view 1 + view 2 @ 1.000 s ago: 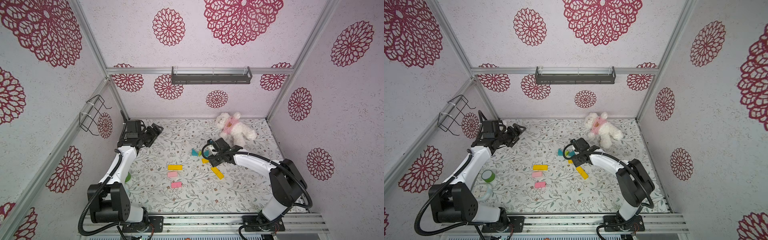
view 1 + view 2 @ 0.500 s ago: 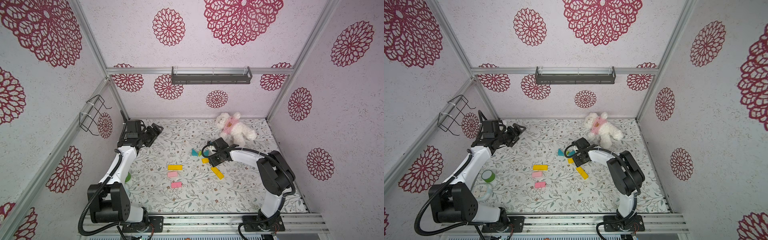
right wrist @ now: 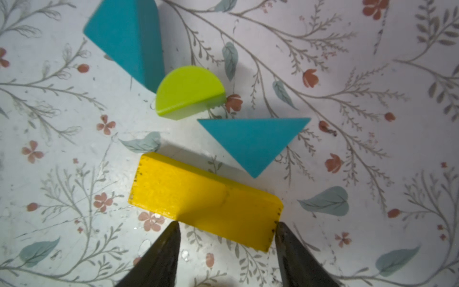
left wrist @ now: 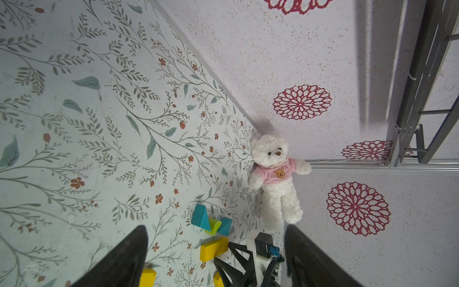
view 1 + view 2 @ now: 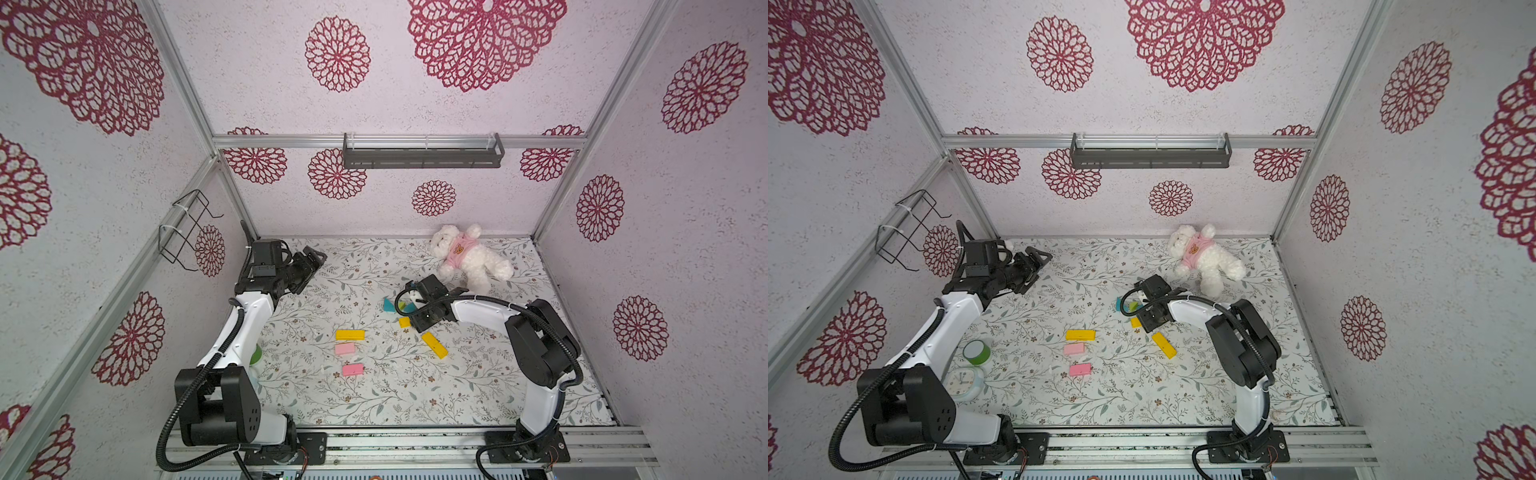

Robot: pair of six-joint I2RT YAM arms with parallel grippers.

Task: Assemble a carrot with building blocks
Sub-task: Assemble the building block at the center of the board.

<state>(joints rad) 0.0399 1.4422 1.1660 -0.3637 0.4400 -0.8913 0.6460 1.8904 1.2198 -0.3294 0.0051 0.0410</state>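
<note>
While left jaws gape, right jaws have narrowed around the yellow bar [image 3: 206, 201], grip uncertain.

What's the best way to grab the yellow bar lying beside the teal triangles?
Pinch the yellow bar across its narrow width at mid-length, coming straight down from above: it lies flat, with straight, parallel long sides. The teal triangle has its tip near one side.

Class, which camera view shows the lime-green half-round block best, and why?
The right wrist view. There the lime-green block is large and unobstructed, its half-disc face clear, beside a teal triangle. The left wrist view shows it small and edge-on. Both top views show only a tiny green speck.
</note>
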